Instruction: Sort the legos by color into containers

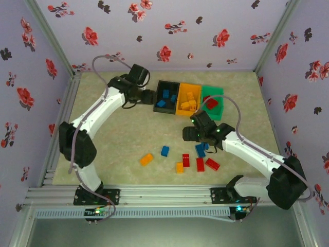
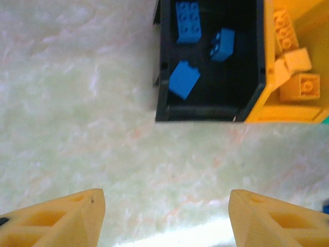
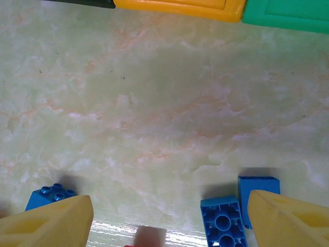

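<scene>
From above, you have the black bin (image 1: 168, 83), the orange bin (image 1: 191, 85) and the green bin (image 1: 213, 88) joined in a row at the far side of the table (image 1: 118, 128). They hold blue, orange and red bricks in that order. A handful of loose bricks (image 1: 179, 167) lies nearer the arms. Your left gripper (image 1: 150, 98) sits at the black bin's left wall. Your right gripper (image 1: 195, 133) hangs over the right end of the scatter.

On the left wrist camera, the fingers are part open with nothing between them, only bare table. Three blue bricks lie in the black bin just ahead.

On the right wrist camera, the jaws are also open and empty. One blue brick (image 3: 222, 221) lies between the fingers, close to the right one, and a second blue brick (image 3: 258, 188) lies just beside it.

You appear to be lining up a blue pick. Next, centre on the nearer brick, lower, and close without catching its neighbour. Then carry it to the black bin.
</scene>
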You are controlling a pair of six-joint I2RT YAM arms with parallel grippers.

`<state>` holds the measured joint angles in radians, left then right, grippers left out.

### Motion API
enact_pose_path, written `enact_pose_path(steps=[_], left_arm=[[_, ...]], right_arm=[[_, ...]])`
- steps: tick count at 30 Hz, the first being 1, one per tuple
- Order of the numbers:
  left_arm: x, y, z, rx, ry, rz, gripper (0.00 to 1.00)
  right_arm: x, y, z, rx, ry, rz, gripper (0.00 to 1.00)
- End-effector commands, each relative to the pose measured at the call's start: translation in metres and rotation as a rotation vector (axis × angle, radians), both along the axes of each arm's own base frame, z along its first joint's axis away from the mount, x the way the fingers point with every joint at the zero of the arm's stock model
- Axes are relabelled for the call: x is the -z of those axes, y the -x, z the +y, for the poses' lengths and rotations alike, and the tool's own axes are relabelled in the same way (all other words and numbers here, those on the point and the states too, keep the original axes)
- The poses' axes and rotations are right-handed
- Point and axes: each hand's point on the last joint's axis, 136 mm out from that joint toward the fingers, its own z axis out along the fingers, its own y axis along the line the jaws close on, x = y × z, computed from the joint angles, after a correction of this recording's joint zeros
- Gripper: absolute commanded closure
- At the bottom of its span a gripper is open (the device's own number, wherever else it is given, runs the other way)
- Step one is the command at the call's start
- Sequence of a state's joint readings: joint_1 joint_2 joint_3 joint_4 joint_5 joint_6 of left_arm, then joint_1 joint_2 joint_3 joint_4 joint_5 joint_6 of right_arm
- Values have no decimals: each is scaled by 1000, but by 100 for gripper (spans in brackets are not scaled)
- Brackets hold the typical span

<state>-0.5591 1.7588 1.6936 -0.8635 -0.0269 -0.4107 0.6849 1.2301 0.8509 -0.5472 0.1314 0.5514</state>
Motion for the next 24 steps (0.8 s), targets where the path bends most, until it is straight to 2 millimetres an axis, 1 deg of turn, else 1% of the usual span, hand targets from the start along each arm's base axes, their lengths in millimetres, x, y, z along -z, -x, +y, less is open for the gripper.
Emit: enact_pose_path(steps=[1,6,9,11,15,19,24], left_arm=[[-7,15,16,20,-33,-36,34],[10,43,48,-19,-120,16,34],[20,57,60,-80,-109,42,34],[26,63,64,-119,-79,41,32],[27,65,68,-138,-60,34,31],[26,64,72,-143,-75,40,31],[25,63,71,-146,-73,41,31]], right_arm=[[-6,-5,4,-2,-8,0,21],[-2,-6,10,8,-6,0,21],[3,-4,15,14,-6,-2,21],[8,-2,20,16,-8,11,21],[21,8,35,6,-11,56,21],[37,21,57,-17,-26,107,21],[51,34,89,-57,-36,135,20]])
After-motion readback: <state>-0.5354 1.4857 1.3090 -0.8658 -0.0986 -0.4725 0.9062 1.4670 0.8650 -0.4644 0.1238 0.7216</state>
